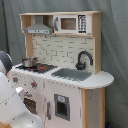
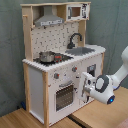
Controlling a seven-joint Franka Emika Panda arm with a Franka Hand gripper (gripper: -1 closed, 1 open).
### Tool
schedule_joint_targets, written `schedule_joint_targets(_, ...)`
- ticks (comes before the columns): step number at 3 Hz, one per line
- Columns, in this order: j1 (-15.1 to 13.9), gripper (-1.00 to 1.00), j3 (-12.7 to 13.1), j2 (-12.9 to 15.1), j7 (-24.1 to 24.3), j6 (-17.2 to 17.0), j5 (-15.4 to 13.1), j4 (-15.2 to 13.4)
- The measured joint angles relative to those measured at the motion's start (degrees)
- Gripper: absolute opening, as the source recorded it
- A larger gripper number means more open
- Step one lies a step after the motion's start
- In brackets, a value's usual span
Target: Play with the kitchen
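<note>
Reaching toward the front of the white and light-wood toy kitchen (image 2: 60, 65), the white gripper (image 2: 84, 84) hangs beside the oven door (image 2: 64, 95), probably to open it. Its fingers are open. A small metal pot (image 2: 46, 56) stands on the worktop's stovetop corner.

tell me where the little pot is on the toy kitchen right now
In both exterior views the pot sits on the stovetop under the grey hood. In the second exterior view it is at the second exterior view's left of the sink and black faucet.
</note>
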Motion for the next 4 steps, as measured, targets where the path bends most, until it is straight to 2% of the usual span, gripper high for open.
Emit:
schedule_joint_targets(1, -2.27, 1.0, -0.05, -1.17, 4.36, 1.99, -2.23, 0.76)
schedule_joint_targets(2, -3.1, 1.0, -0.03, -3.38, 4.35, 6.13, -5.45, 1.89)
schedule_joint_targets(3, -4.81, 1.0, -0.06, -4.83, 0.68, 8.09, -8.11, 3.88)
schedule_joint_targets(4, -5.36, 1.0, -0.1, -4.83, -4.31, 8.69, -8.64, 4.66)
